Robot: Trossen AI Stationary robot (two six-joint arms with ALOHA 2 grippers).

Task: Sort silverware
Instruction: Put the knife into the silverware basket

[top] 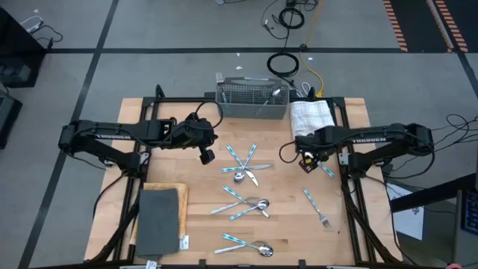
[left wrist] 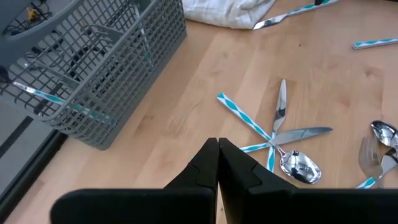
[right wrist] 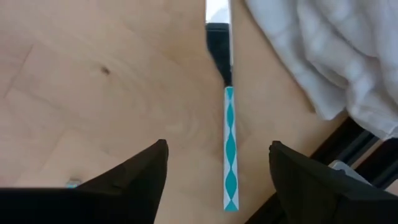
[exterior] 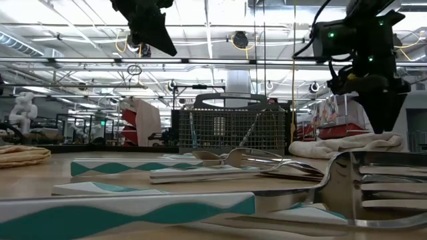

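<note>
Silverware with blue-and-white handles lies scattered on the wooden table (top: 202, 187): a crossed cluster (top: 243, 161), two more groups (top: 246, 205) (top: 250, 245) and a fork (top: 317, 208). A knife (right wrist: 229, 143) lies flat by the white towel (top: 311, 116). My right gripper (right wrist: 218, 147) is open above it, one finger on either side of its handle, touching nothing; it also shows in the high view (top: 306, 163). My left gripper (left wrist: 217, 149) is shut and empty, held above the table between the grey mesh caddy (top: 252, 99) and the crossed cluster (left wrist: 280, 134). A few pieces stand in the caddy (left wrist: 93, 68).
The white towel (right wrist: 323, 50) lies bunched at the back right, close to the knife and the table's right edge. A dark grey pad (top: 158, 220) lies on a wooden board at the front left. The caddy stands at the middle of the far edge.
</note>
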